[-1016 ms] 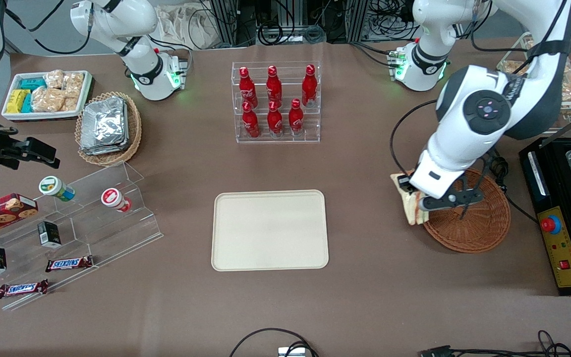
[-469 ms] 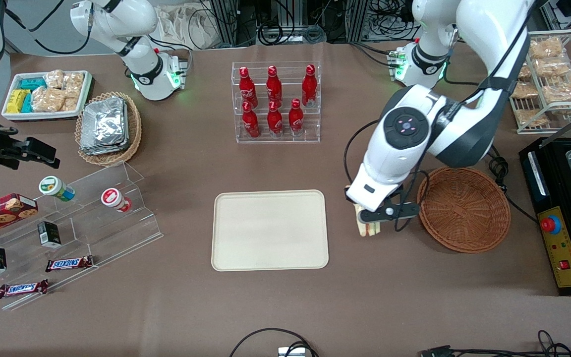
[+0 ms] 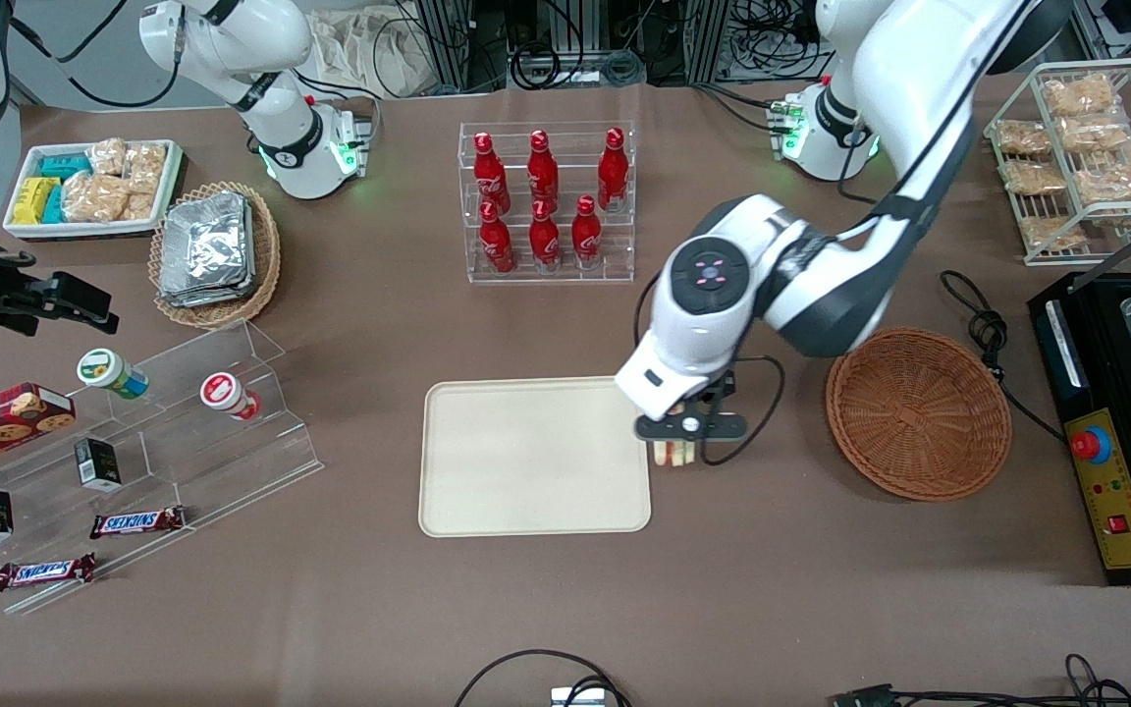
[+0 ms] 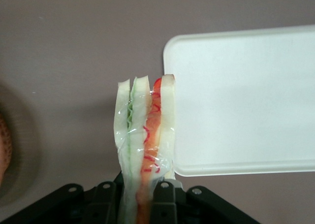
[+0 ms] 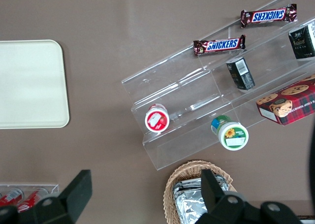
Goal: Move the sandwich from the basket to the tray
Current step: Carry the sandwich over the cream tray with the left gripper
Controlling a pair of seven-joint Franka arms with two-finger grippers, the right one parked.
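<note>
Pale white bread with a green and a red-orange layer showed on the cut edge of the sandwich (image 4: 144,135), which the pincer (image 3: 675,444) held clamped between its closed fingers, above the brown desk (image 3: 546,609). It hung right at the edge of the cream tray (image 3: 526,462) that faces the working arm's end of the desk, its wrapped edge just overlapping the tray's rim in the left wrist view. Reddish-brown and woven, the basket (image 3: 919,412) sat well apart from it, toward the working arm's end.
</note>
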